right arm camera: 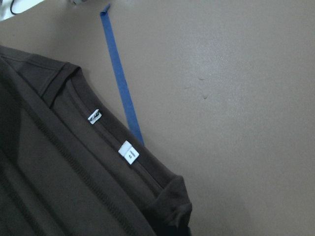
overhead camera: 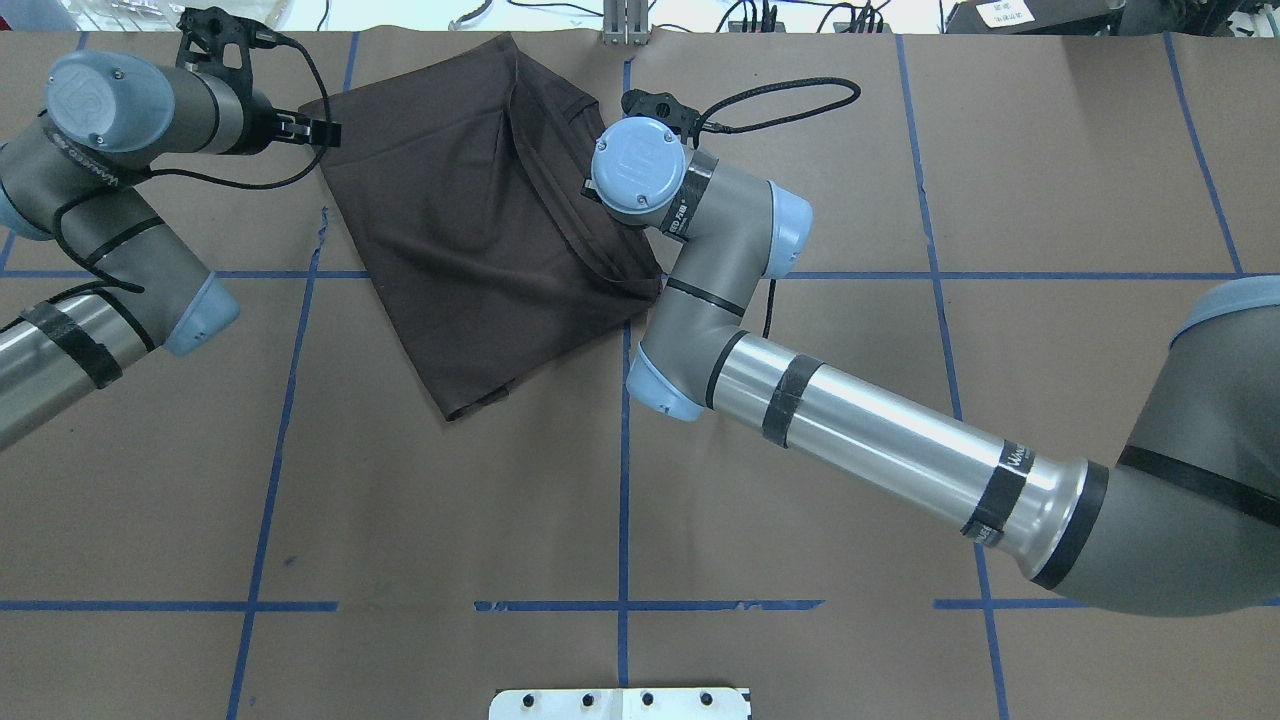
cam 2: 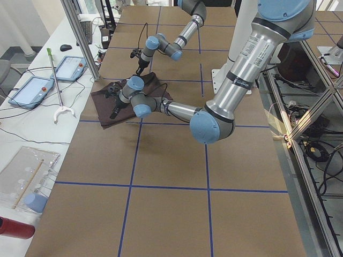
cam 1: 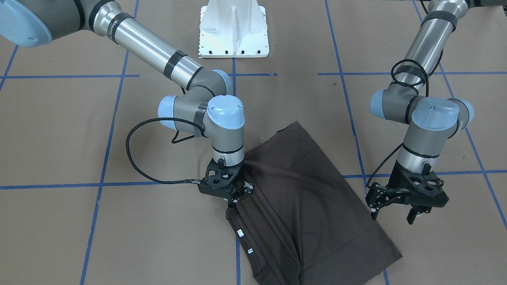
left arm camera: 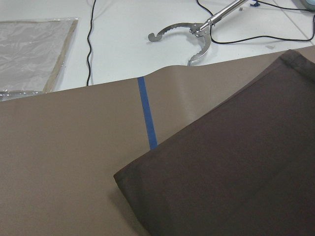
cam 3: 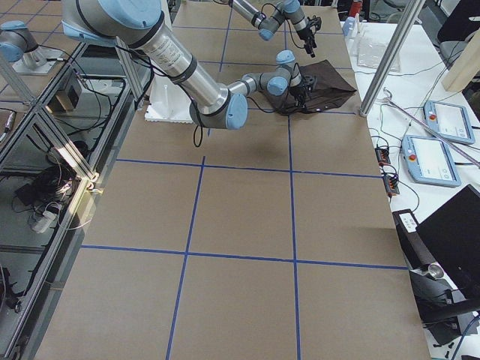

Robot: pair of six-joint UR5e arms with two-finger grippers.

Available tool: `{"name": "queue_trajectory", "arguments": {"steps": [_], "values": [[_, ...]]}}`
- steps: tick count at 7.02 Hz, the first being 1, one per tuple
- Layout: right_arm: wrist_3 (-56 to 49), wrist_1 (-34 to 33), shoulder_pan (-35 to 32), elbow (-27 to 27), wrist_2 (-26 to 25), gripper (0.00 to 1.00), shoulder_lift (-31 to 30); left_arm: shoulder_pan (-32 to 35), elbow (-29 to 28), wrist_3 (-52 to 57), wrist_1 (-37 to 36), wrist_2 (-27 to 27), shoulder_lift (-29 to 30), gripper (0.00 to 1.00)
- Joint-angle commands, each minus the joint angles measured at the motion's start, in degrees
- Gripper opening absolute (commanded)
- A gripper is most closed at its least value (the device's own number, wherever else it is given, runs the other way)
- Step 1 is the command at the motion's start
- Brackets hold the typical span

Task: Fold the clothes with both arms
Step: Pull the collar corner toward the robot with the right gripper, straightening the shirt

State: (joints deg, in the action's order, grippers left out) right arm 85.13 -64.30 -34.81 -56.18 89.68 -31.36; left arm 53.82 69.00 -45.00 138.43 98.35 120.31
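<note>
My left claw (cam 1: 393, 213) hangs spread wide just beside the T-shirt (cam 1: 317, 198), which lies folded, matte brown, across blue tape lines (cam 1: 59, 76) on the papered table (cam 1: 59, 130). My right claw (cam 1: 233, 200) seems pinched on its ribbed, white-labelled edge, my own wrist (cam 1: 226, 122) blocking the view.

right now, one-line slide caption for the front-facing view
Right gripper pinches the folded T-shirt's edge while the open left gripper hovers beside it.
</note>
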Motion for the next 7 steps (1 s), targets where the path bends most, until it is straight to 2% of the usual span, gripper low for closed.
{"name": "queue_trajectory", "arguments": {"steps": [1, 2, 4, 5, 7], "values": [[1.61, -8.61, 2.80, -19.82, -0.29, 0.00, -11.01, -0.03, 0.17, 0.00, 0.00, 0.00, 0.01, 1.00], [1.88, -8.74, 3.95, -27.94, -0.47, 0.00, -17.79, -0.03, 0.25, 0.00, 0.00, 0.09, -0.08, 1.00], [1.88, -8.83, 8.85, -37.99, -3.88, 0.00, -25.99, -0.30, 0.34, 0.00, 0.00, 0.17, 0.09, 1.00], [1.97, -8.83, 11.32, -42.83, -5.64, 0.00, -30.38, -0.56, 0.34, 0.00, 0.00, 0.18, 0.10, 1.00], [1.88, -8.74, 13.36, -49.08, -6.89, 0.00, -38.30, -0.65, 0.52, 0.00, 0.09, 0.18, 0.36, 1.00]]}}
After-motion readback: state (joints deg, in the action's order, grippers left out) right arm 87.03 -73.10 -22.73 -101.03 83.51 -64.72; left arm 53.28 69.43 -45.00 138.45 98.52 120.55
